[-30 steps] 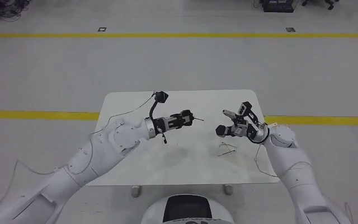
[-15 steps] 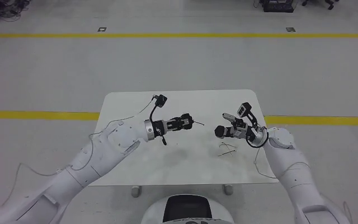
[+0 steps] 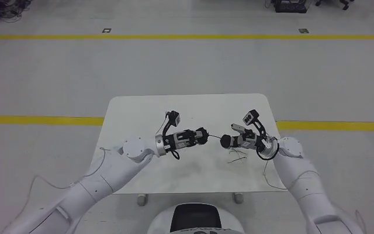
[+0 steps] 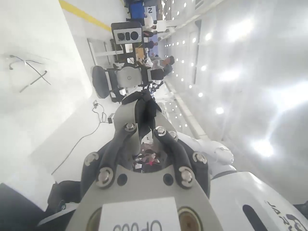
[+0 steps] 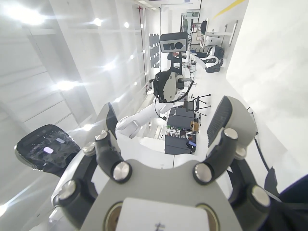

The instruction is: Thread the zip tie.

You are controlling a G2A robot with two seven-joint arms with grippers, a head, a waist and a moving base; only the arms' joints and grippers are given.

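Left claw: the left gripper (image 4: 144, 103) has its fingers pressed together, clamped on one end of a thin black plastic zip tie (image 3: 214, 137). It hangs above the middle of the table and points toward the other arm.
Zip tie: the strap sticks out of the left fingertips, roughly level and off the table. Its free tip is near the right gripper (image 5: 166, 118); whether the tip touches that gripper cannot be told.
Right claw: the fingers are spread well apart with nothing between them, and the ribbed pads (image 5: 217, 116) face inward. The gripper faces the left one head-on, close by.
Spare ties: a few loose black zip ties (image 3: 236, 157) lie crossed on the tabletop, beside the right gripper on the robot's side.
Table: a white rectangular table (image 3: 134, 111) lies under both arms.
Floor: a yellow floor stripe (image 3: 52, 120) runs past the table's left and right edges.
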